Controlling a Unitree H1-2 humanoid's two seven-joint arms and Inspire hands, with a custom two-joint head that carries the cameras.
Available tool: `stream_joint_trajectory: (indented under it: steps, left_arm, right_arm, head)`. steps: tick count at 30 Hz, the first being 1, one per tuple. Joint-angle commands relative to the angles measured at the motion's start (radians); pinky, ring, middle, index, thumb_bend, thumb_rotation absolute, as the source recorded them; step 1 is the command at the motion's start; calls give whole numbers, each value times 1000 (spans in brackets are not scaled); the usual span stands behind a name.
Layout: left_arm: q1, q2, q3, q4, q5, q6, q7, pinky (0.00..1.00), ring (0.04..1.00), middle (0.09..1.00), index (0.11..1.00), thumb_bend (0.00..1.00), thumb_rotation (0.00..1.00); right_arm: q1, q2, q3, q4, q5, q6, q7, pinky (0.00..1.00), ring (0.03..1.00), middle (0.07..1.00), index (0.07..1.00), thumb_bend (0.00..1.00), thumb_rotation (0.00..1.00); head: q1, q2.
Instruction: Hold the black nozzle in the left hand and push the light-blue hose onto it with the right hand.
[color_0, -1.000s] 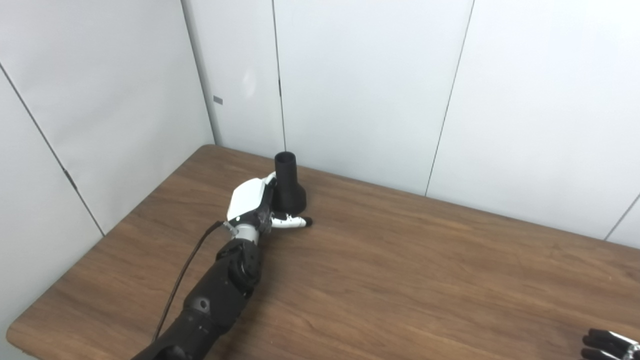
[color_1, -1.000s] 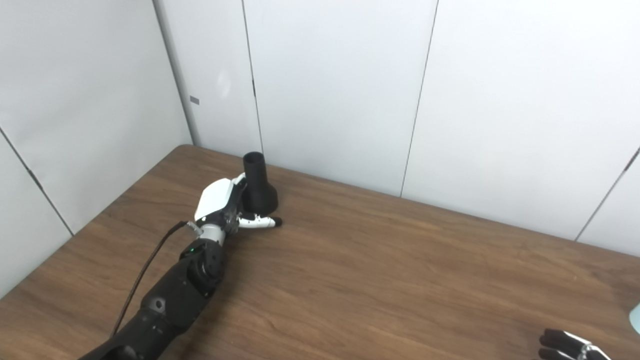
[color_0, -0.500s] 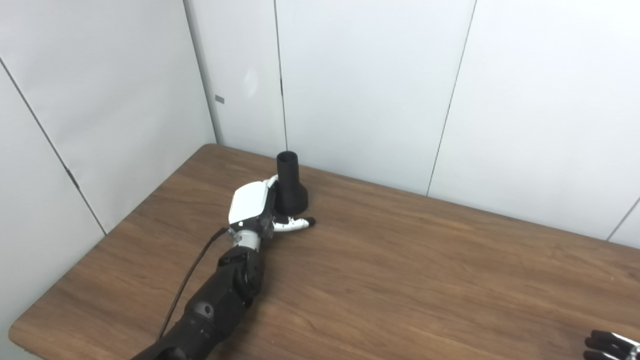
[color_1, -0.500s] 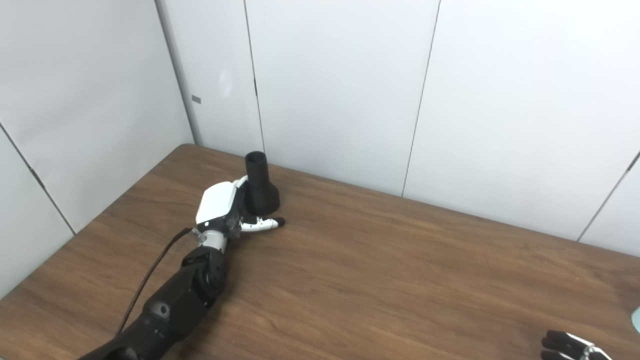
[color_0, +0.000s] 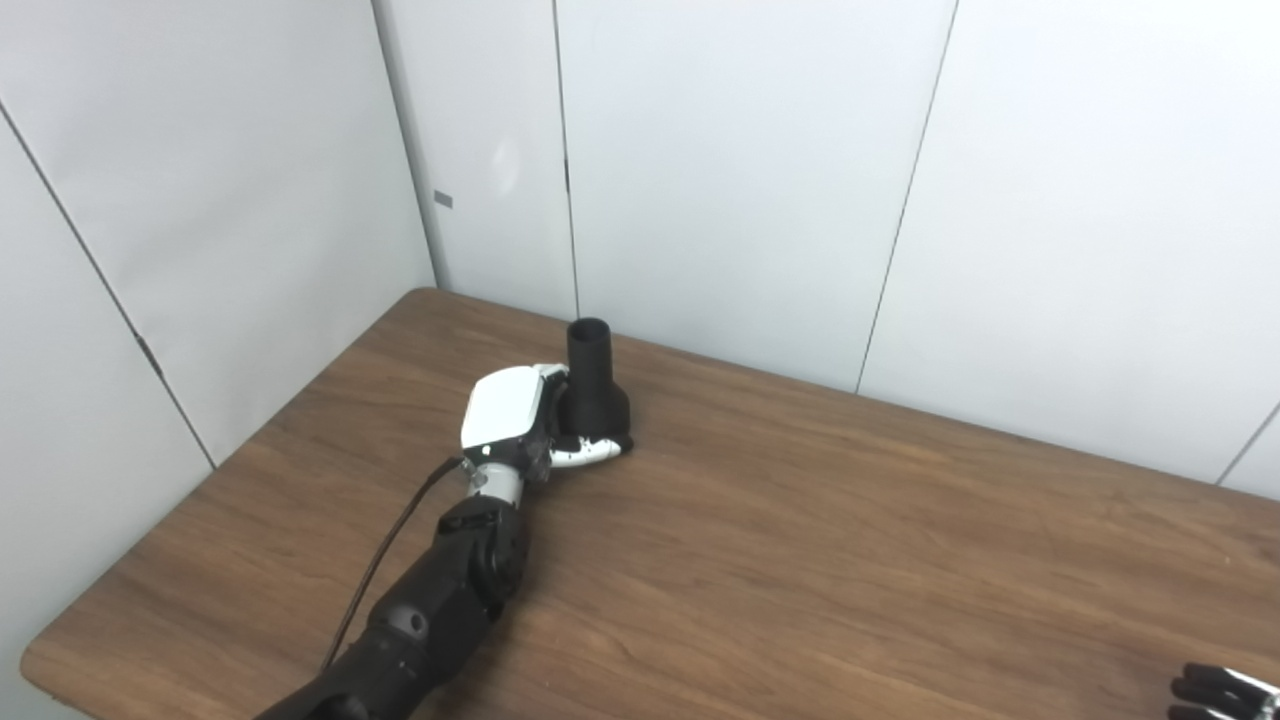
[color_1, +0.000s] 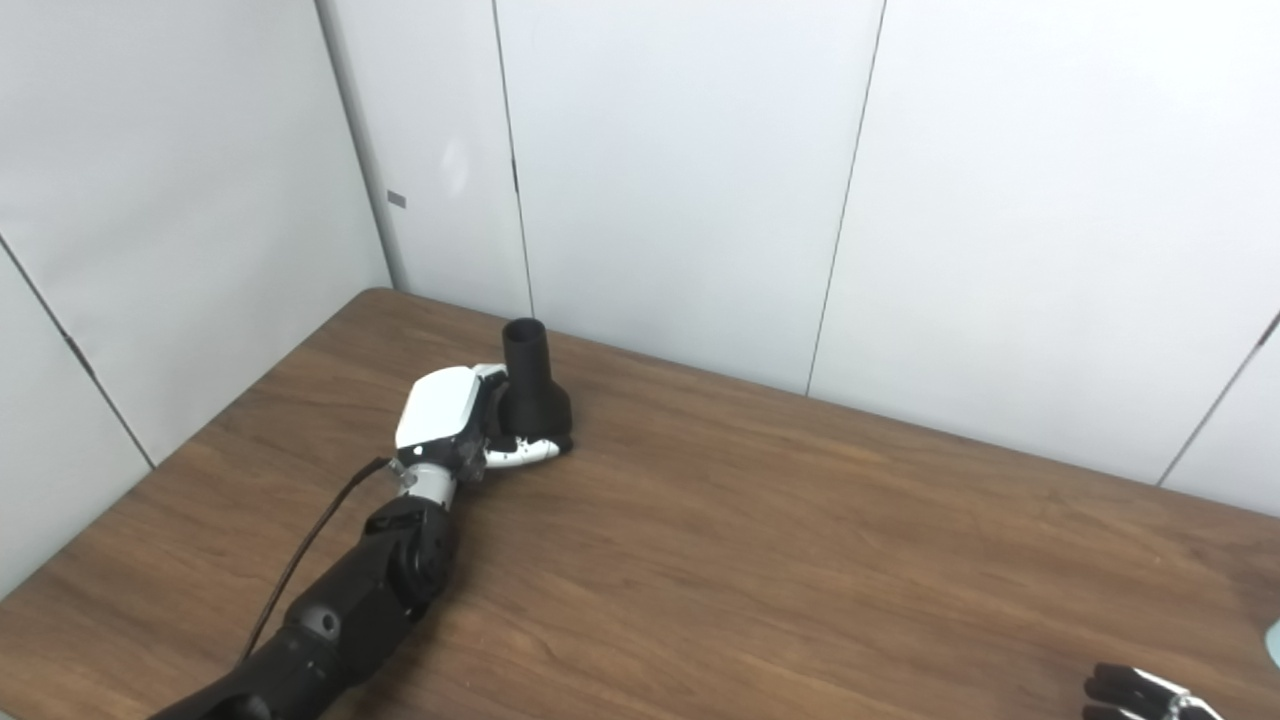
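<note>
Near the table's (color_0: 800, 560) far edge, left hand (color_0: 512, 420) grips the nozzle (color_0: 595, 395).

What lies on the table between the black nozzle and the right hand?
Nothing: only bare table separates the black nozzle from the right hand, in both eye views.

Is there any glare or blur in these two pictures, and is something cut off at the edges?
Left eye view: sharp; soft glare patch on the wall panel. Right eye view: sharp; the right hand is cut by the bottom edge, and a light-blue sliver by the right edge.
</note>
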Motion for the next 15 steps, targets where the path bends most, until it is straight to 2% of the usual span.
stream_joint_trajectory:
  steps: [1, 5, 11, 13, 15]
  left_arm:
    - [40, 1, -23, 19, 23, 24, -13, 846, 826, 816, 529, 564, 85]
    - [41, 2, -24, 23, 21, 19, -2, 856, 827, 815, 494, 518, 57]
    - [47, 3, -12, 51, -1, -65, 51, 847, 795, 770, 494, 520, 49]
    - [46, 4, -8, 76, -6, -103, 77, 837, 743, 743, 494, 520, 49]
    - [57, 2, -3, 50, -2, -113, 87, 811, 677, 690, 492, 520, 48]
  right_arm:
    - [-9, -21, -11, -31, -1, -27, 0, 544, 641, 665, 646, 261, 0]
    - [-9, -20, -9, -34, 2, -24, 3, 539, 636, 662, 643, 262, 0]
    - [-8, -17, -11, -39, 5, -19, 1, 547, 641, 664, 646, 265, 0]
    - [-8, -15, -11, -41, 5, -13, 0, 554, 648, 668, 650, 266, 0]
    - [-8, -16, -11, -39, 4, -18, 0, 556, 648, 667, 650, 264, 0]
  head:
    - [0, 0]
    - [-4, 0]
    - [-2, 1]
    - [-2, 1]
    - [-5, 1]
